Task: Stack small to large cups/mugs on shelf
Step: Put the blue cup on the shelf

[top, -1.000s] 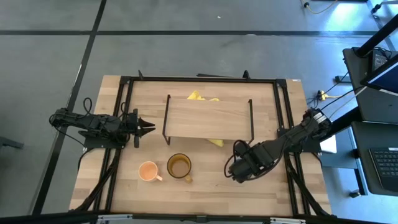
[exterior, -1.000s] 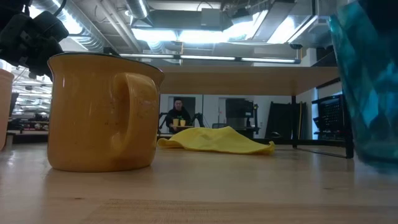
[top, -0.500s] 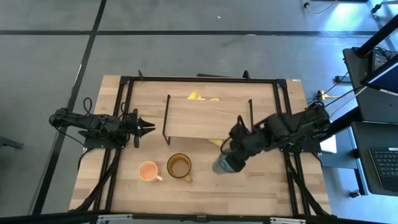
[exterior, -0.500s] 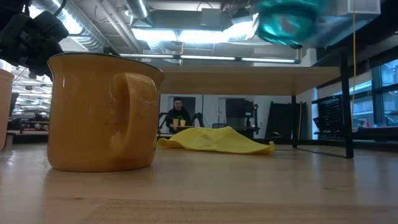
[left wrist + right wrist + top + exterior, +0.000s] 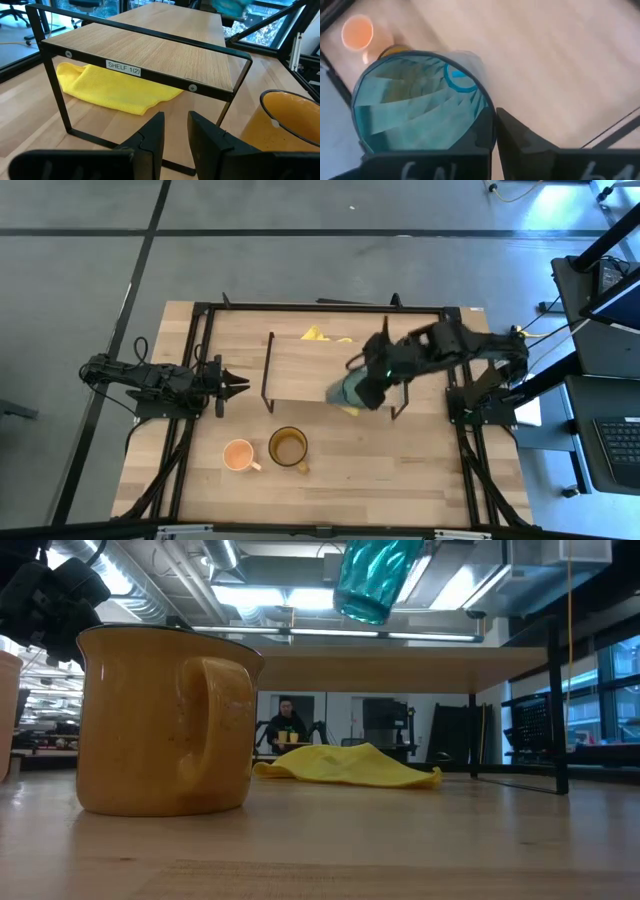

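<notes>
Teal tumbler [image 5: 349,390] held tilted in the air above the shelf's [image 5: 320,370] right front edge — right gripper [image 5: 377,385] clamped on its rim. Left gripper [image 5: 232,385] waits left of the shelf, fingers slightly parted, holding nothing.

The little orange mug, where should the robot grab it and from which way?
Probably by the rim, coming straight down from above. The orange mug stands upright and open-topped on the table, so one finger could slip inside and one outside its wall. Choose the rim's left side: its handle sticks out to the right, toward the amber mug standing close beside it.
</notes>
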Action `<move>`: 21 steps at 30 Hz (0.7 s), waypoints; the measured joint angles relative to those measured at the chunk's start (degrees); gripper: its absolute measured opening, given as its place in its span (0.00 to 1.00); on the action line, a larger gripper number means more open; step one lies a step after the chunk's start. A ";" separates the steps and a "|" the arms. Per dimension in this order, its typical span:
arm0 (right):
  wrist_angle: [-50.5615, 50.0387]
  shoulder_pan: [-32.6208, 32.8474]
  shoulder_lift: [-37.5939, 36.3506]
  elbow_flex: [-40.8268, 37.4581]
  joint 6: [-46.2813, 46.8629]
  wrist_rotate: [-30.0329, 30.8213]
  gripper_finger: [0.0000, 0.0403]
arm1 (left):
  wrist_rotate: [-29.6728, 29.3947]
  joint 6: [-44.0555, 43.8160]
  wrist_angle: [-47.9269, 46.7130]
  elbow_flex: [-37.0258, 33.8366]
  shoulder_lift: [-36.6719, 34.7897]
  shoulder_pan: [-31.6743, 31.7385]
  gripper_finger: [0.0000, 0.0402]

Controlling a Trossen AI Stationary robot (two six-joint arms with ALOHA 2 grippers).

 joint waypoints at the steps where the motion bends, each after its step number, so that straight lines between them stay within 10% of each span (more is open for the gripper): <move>1: -0.04 -0.84 -0.99 0.00 -0.18 0.44 0.03 | 0.00 0.00 0.00 0.00 0.00 0.00 0.20; 9: 0.07 -5.93 -12.40 -2.28 2.90 6.67 0.03 | 0.00 0.00 0.01 0.00 -0.01 -0.02 0.20; 21: -0.07 -9.33 -23.43 -22.00 4.51 -2.32 0.03 | 0.00 0.00 -0.01 0.00 0.02 0.01 0.20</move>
